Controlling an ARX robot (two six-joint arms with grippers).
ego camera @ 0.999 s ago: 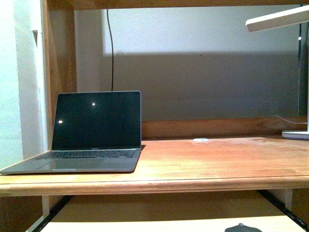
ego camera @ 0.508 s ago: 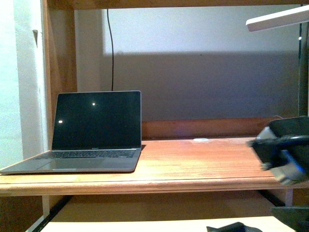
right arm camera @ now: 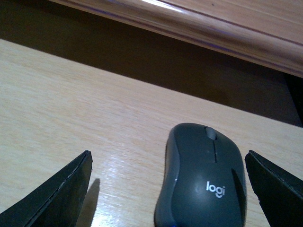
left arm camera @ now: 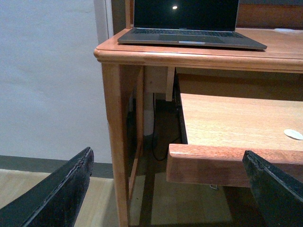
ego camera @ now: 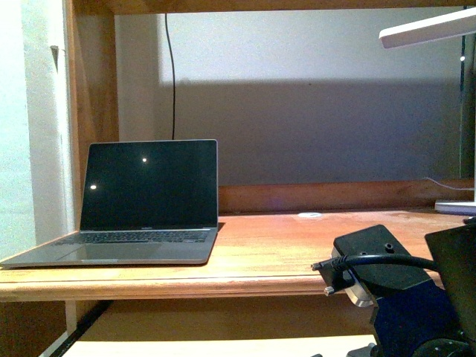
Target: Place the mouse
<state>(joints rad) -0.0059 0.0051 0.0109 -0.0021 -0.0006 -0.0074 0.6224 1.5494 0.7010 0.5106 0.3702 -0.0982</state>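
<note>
The right gripper (right arm camera: 168, 158) hangs wide open, the mouse (right arm camera: 203, 184) lying between its spread fingers, apparently lined up for a side grasp.

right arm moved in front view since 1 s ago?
Yes. The right arm was out of view then. It came in from the right and now sits lower and further left, crossing the desk's front edge.

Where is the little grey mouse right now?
In the right wrist view the mouse lies on the pale lower shelf, on the robot's right, just below the desk's front edge, framed by the open right gripper.
</note>
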